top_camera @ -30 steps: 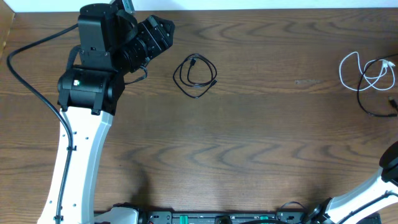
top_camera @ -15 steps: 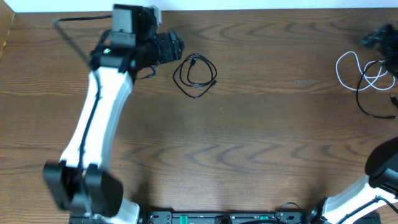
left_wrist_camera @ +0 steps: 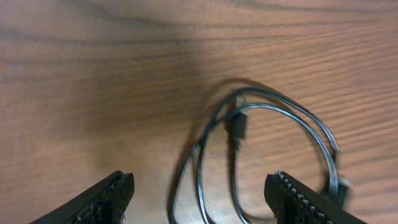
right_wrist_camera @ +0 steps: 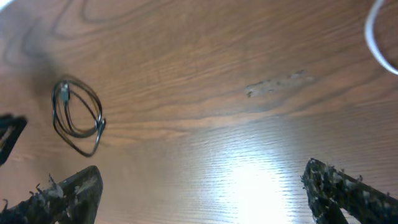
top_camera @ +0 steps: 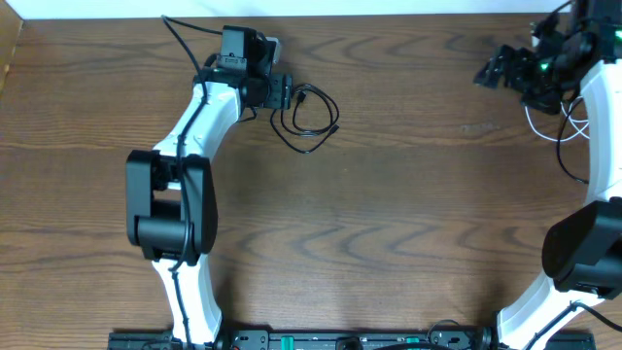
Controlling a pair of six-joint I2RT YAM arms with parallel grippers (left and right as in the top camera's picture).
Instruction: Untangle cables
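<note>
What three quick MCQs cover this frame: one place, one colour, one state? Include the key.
1. Where does the thin black coiled cable lie?
A. On the brown wooden table, just ahead of the left tool
B. Off the table's edge
C. Wound around a spool

2. What colour is the thin looped cable at the top corner of the right wrist view?
A. Red
B. White
C. Green

3. How is the left tool?
A. Shut on the coil
B. Shut, empty
C. Open, holding nothing

Key: 1 A, the left wrist view shows the coil flat on the wood in front of the fingers; 2 B, the arc is plainly white; 3 C, the fingers stand wide apart and neither touches the cable.
</note>
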